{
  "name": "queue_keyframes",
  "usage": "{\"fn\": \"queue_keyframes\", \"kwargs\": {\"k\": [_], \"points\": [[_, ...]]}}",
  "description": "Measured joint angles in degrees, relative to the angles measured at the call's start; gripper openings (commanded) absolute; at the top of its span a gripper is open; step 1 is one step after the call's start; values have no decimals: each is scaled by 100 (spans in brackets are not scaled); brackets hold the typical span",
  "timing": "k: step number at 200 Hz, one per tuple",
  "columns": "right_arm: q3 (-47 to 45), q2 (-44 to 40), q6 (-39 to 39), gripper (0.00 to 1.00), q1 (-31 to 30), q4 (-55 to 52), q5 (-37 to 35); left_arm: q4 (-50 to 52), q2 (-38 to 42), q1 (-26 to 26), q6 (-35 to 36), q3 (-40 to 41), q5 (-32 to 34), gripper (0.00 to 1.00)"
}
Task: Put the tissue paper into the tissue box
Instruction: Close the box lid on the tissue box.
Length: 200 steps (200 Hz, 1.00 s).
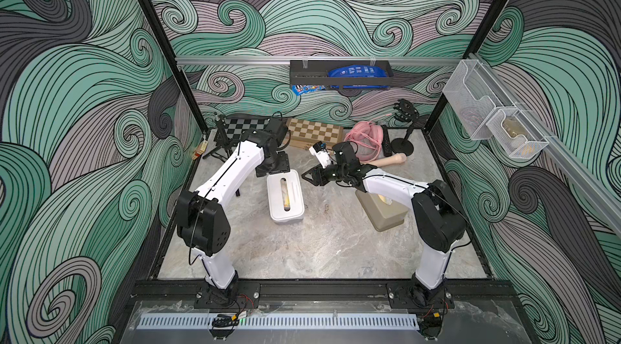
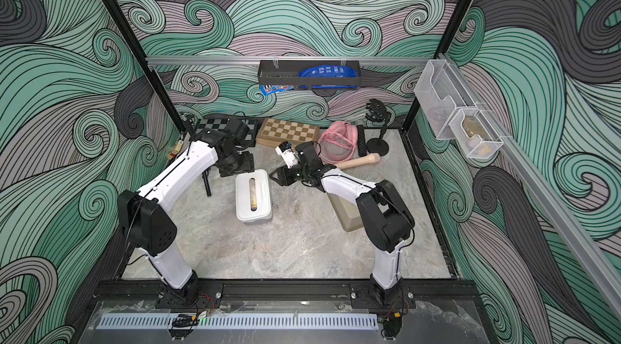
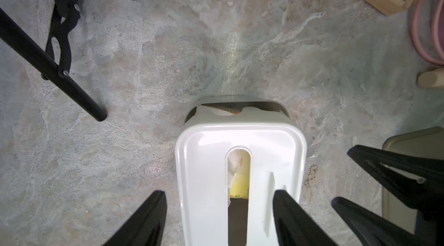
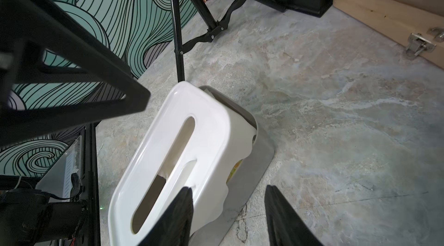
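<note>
The tissue box (image 1: 291, 206) (image 2: 260, 204) stands mid-table, a white slotted lid sitting askew on a grey base (image 4: 259, 151). Tissue paper (image 3: 237, 172) (image 4: 176, 160), white sheets in a yellow pack, shows through the slot and also appears in both top views (image 1: 285, 196) (image 2: 252, 194). My left gripper (image 3: 219, 191) (image 1: 274, 166) hovers open over the box's far end, one finger (image 3: 288, 213) above the lid, the other beside the box. My right gripper (image 4: 229, 187) (image 1: 307, 177) is open at the box's right side. Both its fingertips (image 4: 185, 199) are clear of the lid, over the table.
A beige box (image 1: 383, 216) lies under the right arm. Along the back wall are a black tripod (image 1: 220, 144), two chessboards (image 1: 314, 132), pink hoops (image 1: 364, 137), a wooden pestle (image 1: 391, 160) and a black stand (image 1: 403, 144).
</note>
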<state>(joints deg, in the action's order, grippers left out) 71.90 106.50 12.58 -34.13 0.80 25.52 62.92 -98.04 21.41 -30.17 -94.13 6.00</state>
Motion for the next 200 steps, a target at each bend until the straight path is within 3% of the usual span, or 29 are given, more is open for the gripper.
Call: {"fn": "queue_keyframes", "kwargs": {"k": [46, 71, 105, 146, 172, 200], "points": [[278, -22, -46, 58, -501, -839, -579, -824, 1047, -737, 68, 1746, -245, 72], [780, -22, -42, 59, -898, -1517, -1174, -1279, 1401, -1222, 118, 2264, -474, 73], [1554, 188, -2, 61, -1279, -2184, -1937, -1891, 1552, -1327, 234, 2527, -588, 72], [2168, 787, 68, 65, -1237, -2684, -2439, -2682, 1445, -1523, 352, 2671, -699, 72], [2780, 1217, 133, 68, -1213, -3001, -2546, -3086, 918, -1657, 385, 2503, -835, 72], [2833, 1362, 175, 69, -1292, -3300, -2715, -3206, 315, -1716, 452, 2262, -977, 72]]}}
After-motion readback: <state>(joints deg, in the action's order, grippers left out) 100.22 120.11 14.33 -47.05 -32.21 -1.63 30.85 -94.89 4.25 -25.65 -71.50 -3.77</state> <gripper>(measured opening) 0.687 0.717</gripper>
